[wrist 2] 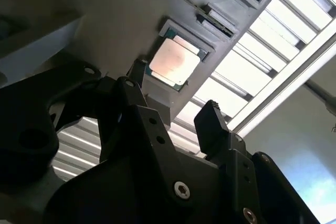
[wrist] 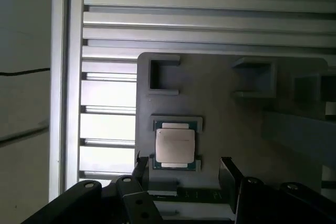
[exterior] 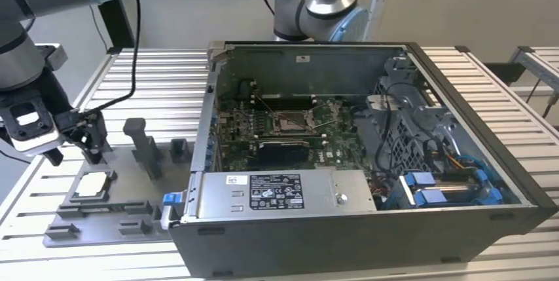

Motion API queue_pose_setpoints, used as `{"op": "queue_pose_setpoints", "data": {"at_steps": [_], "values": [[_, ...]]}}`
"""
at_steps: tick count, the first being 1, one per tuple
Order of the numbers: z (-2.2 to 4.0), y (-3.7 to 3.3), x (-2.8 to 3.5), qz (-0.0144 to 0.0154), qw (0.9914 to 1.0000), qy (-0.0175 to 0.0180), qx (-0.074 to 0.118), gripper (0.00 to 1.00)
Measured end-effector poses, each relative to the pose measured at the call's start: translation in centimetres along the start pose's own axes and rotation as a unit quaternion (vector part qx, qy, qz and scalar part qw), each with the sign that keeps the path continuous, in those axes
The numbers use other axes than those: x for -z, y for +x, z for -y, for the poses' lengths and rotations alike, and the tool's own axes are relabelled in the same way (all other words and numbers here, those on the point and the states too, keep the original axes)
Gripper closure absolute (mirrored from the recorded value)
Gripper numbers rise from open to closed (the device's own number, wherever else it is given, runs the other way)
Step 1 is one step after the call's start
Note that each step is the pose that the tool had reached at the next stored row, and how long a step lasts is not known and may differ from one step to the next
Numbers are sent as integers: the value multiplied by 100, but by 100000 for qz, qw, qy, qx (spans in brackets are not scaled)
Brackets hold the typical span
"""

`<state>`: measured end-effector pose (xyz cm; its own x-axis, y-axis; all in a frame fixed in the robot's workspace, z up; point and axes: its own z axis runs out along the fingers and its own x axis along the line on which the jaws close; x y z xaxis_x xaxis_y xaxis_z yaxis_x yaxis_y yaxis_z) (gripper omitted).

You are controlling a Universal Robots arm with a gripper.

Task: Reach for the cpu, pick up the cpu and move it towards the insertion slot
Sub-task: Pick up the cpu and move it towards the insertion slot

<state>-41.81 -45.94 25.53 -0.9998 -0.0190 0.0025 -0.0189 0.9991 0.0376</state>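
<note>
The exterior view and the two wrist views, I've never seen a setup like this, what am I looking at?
The exterior view comes from a camera off the arm. The robot arm is the grey jointed machine on that view's left; at its end sits the gripper, a black two-fingered clamp. Both wrist views come from cameras riding on the arm, looking towards the chip. On the slatted table lies a grey plastic plate, and the cpu, a small silvery square chip, rests in a recess of it. The gripper hangs open near the chip, holding nothing. Beside the plate stands an open computer case; the insertion slot is the small square socket on its board.
</note>
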Motion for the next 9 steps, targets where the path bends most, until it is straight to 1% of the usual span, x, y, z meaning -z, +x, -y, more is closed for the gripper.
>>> {"op": "queue_pose_setpoints", "data": {"at_steps": [9], "values": [[15, 7, -164, -3, 100000, -2, 7, 0]]}}
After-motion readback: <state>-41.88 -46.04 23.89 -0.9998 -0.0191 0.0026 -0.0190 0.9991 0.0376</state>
